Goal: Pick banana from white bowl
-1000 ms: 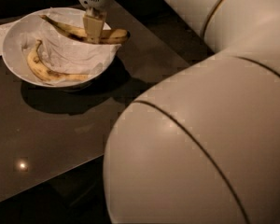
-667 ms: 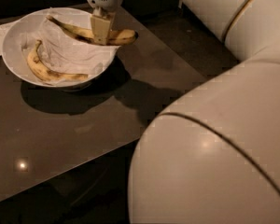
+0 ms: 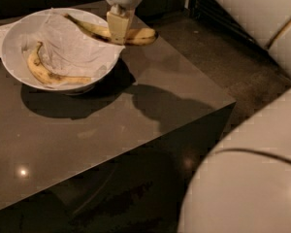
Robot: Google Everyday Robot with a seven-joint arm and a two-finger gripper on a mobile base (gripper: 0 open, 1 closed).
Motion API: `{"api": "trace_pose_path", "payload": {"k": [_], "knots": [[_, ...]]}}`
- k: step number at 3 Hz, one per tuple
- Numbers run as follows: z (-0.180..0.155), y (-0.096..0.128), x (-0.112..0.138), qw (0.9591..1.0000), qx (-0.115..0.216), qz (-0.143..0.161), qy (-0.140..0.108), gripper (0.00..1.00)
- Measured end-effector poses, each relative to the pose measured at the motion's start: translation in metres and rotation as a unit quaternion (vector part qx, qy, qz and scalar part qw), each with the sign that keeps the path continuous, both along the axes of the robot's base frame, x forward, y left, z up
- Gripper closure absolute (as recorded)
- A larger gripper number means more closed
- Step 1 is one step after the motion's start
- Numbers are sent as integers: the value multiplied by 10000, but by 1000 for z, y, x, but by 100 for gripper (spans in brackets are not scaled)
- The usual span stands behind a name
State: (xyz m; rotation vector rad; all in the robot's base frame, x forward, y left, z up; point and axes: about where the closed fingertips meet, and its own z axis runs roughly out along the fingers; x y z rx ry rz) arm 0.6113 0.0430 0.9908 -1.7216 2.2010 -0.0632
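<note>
- Gripper (image 3: 117,29) at the white bowl's (image 3: 7,57) far right rim, fingers pinched across the banana (image 3: 141,34) mid-length.
- Over the last second, the banana has shifted right with the gripper; its blunt end now overhangs the rim, above the table (image 3: 111,130).
- Stem end still over the bowl.
- Judgement: grasp holding, lift-out under way, not yet clear.

The pale, matt plastic gripper (image 3: 117,30) clasps the smooth-skinned yellow banana (image 3: 140,34). Left of the gripper, a glossy white bowl (image 3: 13,42) holds crumpled matt white paper (image 3: 70,45). Below the gripper, the dark bench (image 3: 136,120) looks polished and reflective.
</note>
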Motion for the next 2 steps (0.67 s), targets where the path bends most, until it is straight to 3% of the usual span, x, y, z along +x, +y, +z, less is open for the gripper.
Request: {"api": "trace_pose_path", "payload": {"k": [1, 2], "knots": [[16, -27, -22, 9991, -1, -416, -38, 100], [26, -42, -36, 9979, 15, -641, -58, 100]]}}
